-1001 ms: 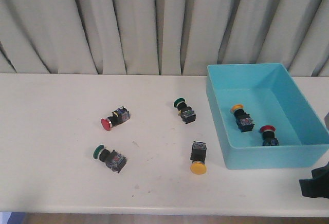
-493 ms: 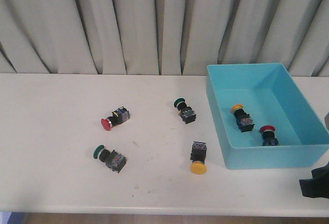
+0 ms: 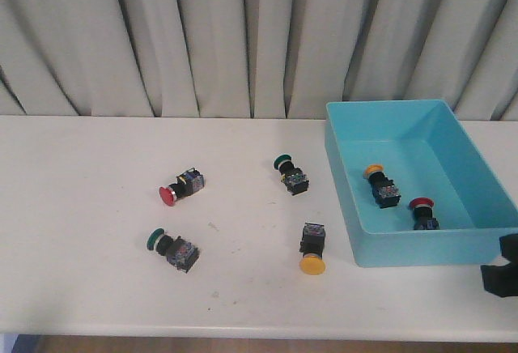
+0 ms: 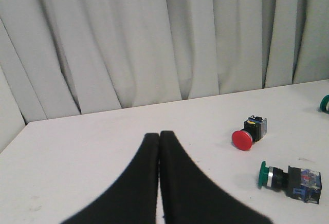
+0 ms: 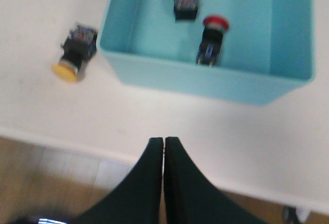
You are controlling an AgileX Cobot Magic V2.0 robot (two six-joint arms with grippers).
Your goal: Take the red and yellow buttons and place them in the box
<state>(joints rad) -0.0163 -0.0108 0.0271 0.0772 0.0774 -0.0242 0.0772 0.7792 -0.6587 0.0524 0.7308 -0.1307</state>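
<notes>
Right claw (image 5: 163, 141) near turquoise box (image 5: 205, 82)

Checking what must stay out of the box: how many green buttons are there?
2, both on the table: one left of the box, one near the front edge. None seems hidden.

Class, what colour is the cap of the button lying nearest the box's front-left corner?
Yellow; front view shows it best.

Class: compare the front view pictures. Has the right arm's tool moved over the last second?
Yes. The right tool has shifted rightward toward the picture's edge and slightly up, judged against the box corner, which stayed put.
</notes>
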